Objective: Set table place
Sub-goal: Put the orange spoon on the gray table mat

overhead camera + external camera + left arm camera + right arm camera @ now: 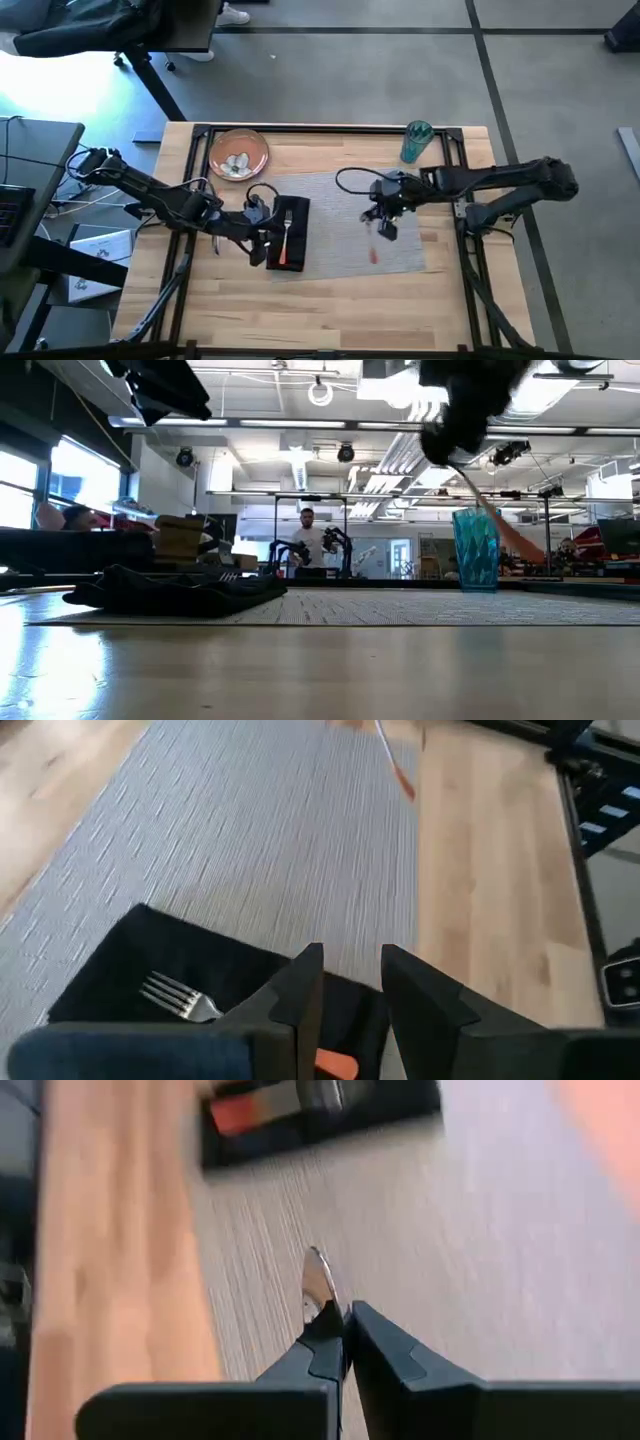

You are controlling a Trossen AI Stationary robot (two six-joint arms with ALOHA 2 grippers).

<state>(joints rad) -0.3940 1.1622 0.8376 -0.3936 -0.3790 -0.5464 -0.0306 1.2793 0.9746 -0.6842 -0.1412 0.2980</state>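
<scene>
With the napkin (pixel 291 232) and fork (pixel 286 238) already lying on the placemat (pixel 340 205), my right gripper (pixel 384 228) pinches a knife (pixel 374 250) over its far side. My left gripper (pixel 262 246), fingers parted and empty, sits beside the napkin; plate (pixel 239 153) and cup (pixel 416 141) wait off the placemat.

Count of items on the table (pixel 330 300)

One grey placemat (pixel 340 215); one black napkin (pixel 290 232); one orange-brown plate (pixel 239 153); one teal cup (pixel 416 142); two orange-handled cutlery pieces seen: one fork (pixel 285 240) and one utensil (pixel 373 250), kind not clear; two robot arms, each with one gripper: left gripper (pixel 262 240), right gripper (pixel 383 226).
</scene>
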